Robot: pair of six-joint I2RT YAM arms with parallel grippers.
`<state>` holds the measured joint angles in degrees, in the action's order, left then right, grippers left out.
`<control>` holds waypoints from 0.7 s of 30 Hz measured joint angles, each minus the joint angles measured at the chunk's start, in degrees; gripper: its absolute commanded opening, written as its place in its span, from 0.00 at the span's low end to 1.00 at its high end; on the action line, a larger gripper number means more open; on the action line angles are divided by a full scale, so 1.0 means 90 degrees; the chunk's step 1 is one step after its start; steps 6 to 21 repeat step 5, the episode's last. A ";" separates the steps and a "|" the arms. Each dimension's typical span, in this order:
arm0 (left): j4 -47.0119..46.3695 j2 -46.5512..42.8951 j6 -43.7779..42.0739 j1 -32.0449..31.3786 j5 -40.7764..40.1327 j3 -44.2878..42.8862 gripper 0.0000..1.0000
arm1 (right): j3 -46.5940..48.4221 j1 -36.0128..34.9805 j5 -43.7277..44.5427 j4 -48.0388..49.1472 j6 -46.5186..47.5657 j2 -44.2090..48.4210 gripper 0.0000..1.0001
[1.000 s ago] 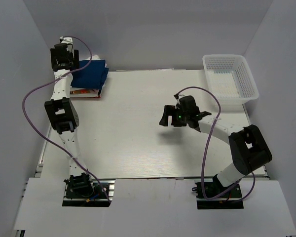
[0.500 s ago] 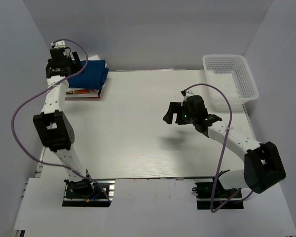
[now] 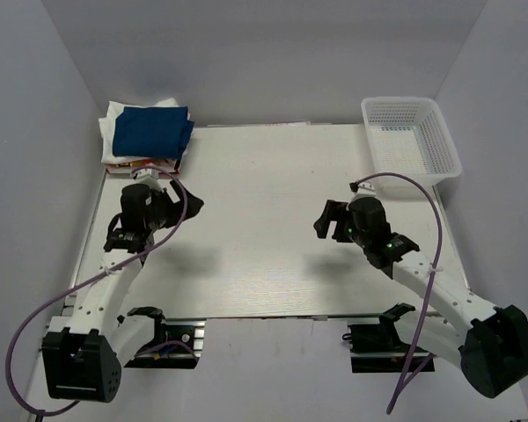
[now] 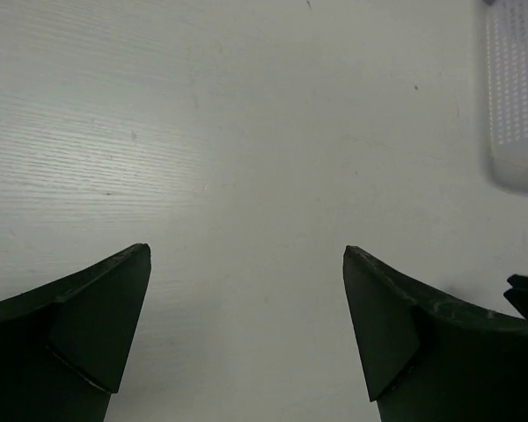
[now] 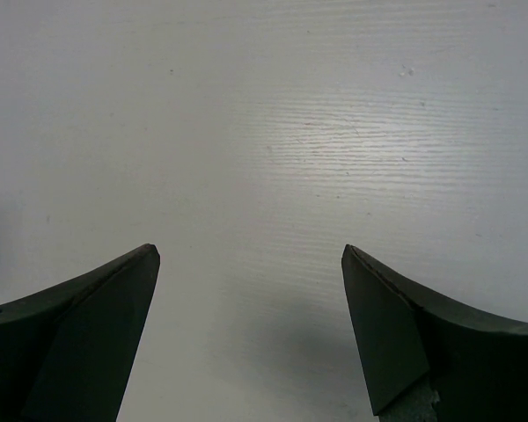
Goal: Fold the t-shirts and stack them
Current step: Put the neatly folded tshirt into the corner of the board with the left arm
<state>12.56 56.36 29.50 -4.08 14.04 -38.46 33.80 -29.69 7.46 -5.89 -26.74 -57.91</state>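
Looking down from the top camera first. The folded navy tee [image 3: 152,132] lies on top of the white tees [image 3: 123,112] in the upper left corner of the frame, at the far left corner of the table [image 3: 264,176]. White cloth shows past the navy one along its left and upper edges. A flat thing with red print [image 3: 145,163] pokes out under the lower edge of the pile; cannot tell what it is. The white mesh basket [image 3: 412,141] sits in the upper right.

The left gripper [image 3: 181,197] hangs over the table at centre left, just below the pile and apart from it. Its fingers point toward the right of the frame, spread, with nothing between them. The right gripper [image 3: 325,218] is right of centre, below and left of the basket. Its fingers point left, likewise spread and carrying nothing. The two grippers face each other, well apart.

Left wrist view: two dark fingers [image 4: 79,325] rise from the lower corners with a wide gap, and pale wood-grain table shows between them. A corner of the basket cuts in at the upper right edge. A dark part sits at the lower right edge; cannot tell what it is.

Right wrist view: the fingers [image 5: 70,325] again stand far apart at the lower corners, with only white table surface between and above them.
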 measured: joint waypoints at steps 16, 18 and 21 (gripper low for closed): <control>0.0335 -0.0342 0.0080 -0.0039 -0.0520 -0.0126 1.00 | -0.0282 0.0000 0.0104 0.0022 -0.0236 0.0124 0.91; 0.0335 -0.0342 0.0080 -0.0039 -0.0520 -0.0126 1.00 | -0.0282 0.0000 0.0104 0.0022 -0.0236 0.0124 0.91; 0.0335 -0.0342 0.0080 -0.0039 -0.0520 -0.0126 1.00 | -0.0282 0.0000 0.0104 0.0022 -0.0236 0.0124 0.91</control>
